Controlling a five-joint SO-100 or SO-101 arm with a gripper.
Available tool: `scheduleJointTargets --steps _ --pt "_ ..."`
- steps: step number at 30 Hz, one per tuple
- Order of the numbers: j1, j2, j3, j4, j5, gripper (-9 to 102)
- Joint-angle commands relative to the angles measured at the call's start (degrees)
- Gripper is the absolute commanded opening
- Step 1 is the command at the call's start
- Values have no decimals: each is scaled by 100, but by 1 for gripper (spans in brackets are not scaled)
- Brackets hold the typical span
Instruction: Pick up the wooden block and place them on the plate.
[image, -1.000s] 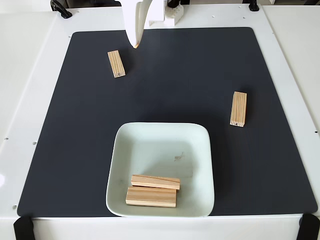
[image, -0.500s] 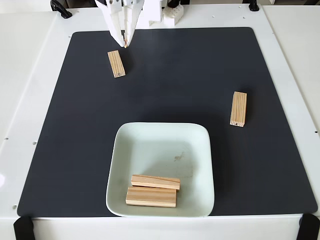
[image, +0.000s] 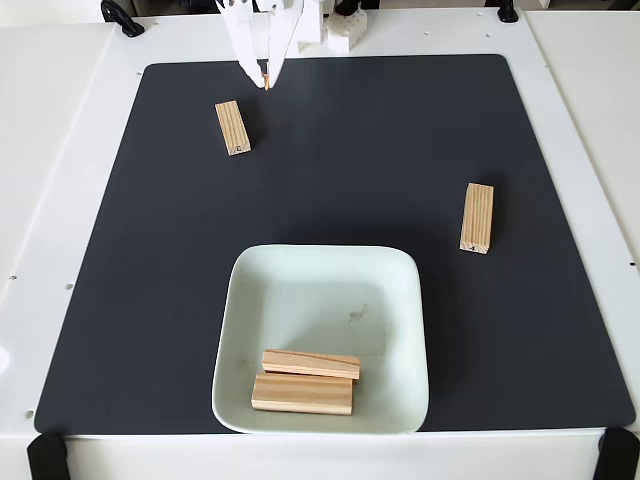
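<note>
Currently the claw (image: 264, 80) sits at the top of the fixed view, white fingers pointing down and converging to a near-closed tip with only a thin gap higher up, nothing between them. Tip hangs over the far edge of the black mat (image: 150, 250), just up and right of the nearest wooden block (image: 232, 128), apart from it, no contact visible. That block lies on the mat upper left, long axis roughly top to bottom, slightly tilted, small dark digit on its near end. Second loose block (image: 477, 218) lies on the mat at right, well apart from the claw, also lengthwise top to bottom, digit on its near end. The plate (image: 300, 280) sits low centre on the mat, pale mint, square with rounded corners, small brownish speck near its middle. Two more blocks are inside it near the front rim: one (image: 311, 364) lying crosswise, the other (image: 302, 394) just in front of it, side by side and touching or nearly so, both flat. Mat rests on the white bench (image: 50, 150).
</note>
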Motion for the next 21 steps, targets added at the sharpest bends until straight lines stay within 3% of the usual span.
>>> scheduleJointTargets --steps 1,9,21 --pt "-9 352 255 -97 18 -1" --pt "35 -334 501 -677 18 0" --pt "281 -1257 -237 -422 26 0"
